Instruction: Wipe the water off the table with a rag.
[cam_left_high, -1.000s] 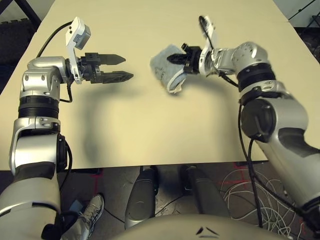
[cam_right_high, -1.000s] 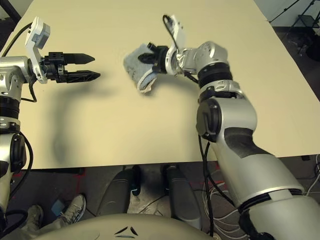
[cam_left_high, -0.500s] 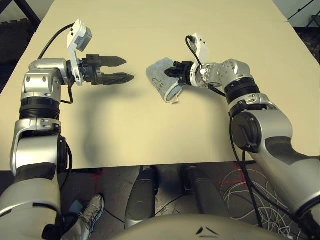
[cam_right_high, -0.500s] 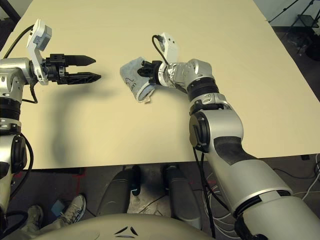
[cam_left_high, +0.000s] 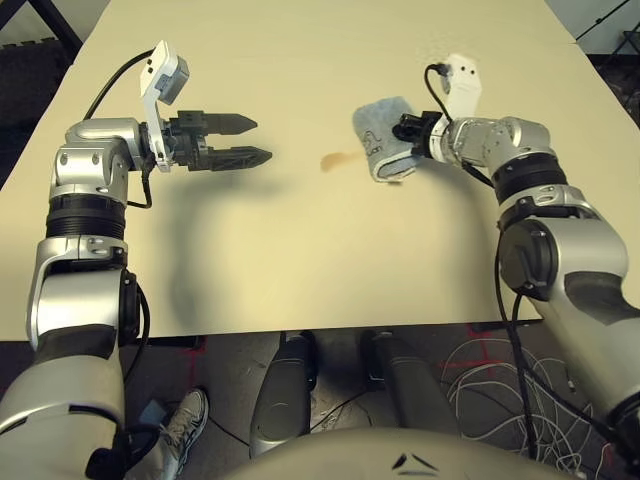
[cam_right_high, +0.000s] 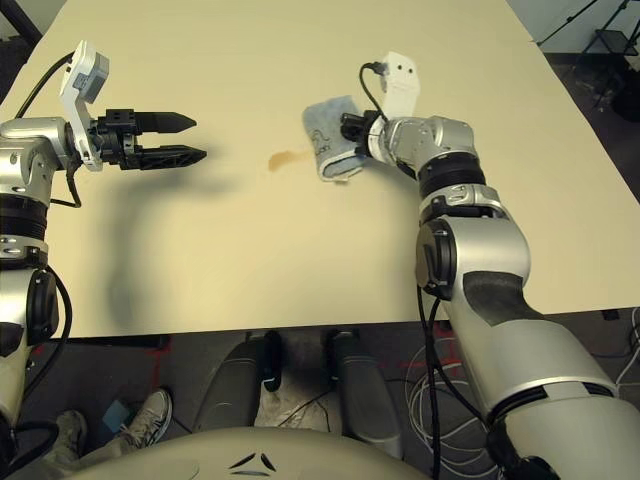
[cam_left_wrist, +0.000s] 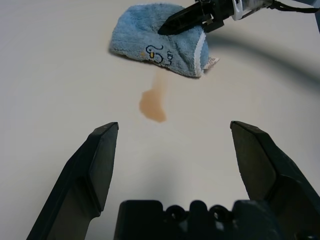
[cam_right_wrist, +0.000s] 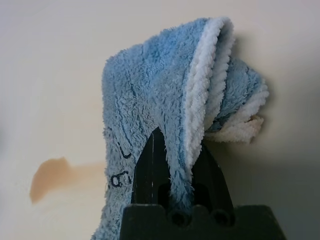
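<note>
Beside the amber water (cam_left_high: 338, 161) on the desk (cam_left_high: 260, 290), the right hand (cam_left_high: 404, 128) grips the bunched rag (cam_left_high: 380, 125); uneven contact from the folds could smear liquid outward.

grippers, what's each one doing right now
Left gripper: open, holding nothing, over the table.
Right gripper: closed on the rag, beside the brownish water.

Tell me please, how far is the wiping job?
Done: the right gripper grips the rag. In hand: wiping, seemingly; the rag lies on the table beside the stain. Left: the brown stain, smeared toward the rag.
</note>
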